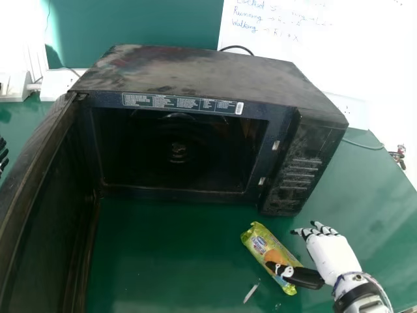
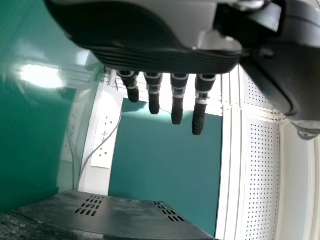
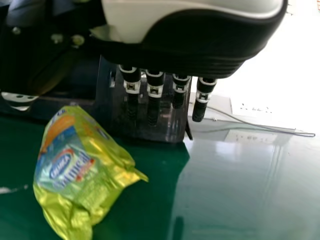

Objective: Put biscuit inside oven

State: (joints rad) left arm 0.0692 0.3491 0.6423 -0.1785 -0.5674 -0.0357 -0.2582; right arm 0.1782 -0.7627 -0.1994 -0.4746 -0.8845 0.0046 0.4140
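Note:
The black oven [image 1: 195, 72] stands on the green table, its door [image 1: 39, 189] swung wide at the left and its cavity [image 1: 176, 153] dark. In front of its right corner lies the yellow-green biscuit packet [image 1: 273, 254]. My right hand [image 1: 332, 254] is just right of the packet, fingers extended, the thumb over the packet's near part without curling round it. In the right wrist view the packet [image 3: 80, 170] lies beside my right hand [image 3: 155, 90]. My left hand [image 1: 2, 153] is at the far left edge; in the left wrist view the fingers of that hand [image 2: 177, 100] are straight.
A small white scrap [image 1: 251, 293] lies near the packet. Behind the oven are a whiteboard [image 1: 313, 59], white socket boxes [image 1: 60, 85] and a cable [image 1: 365, 146]. The green table [image 1: 384, 208] extends to the right of the oven.

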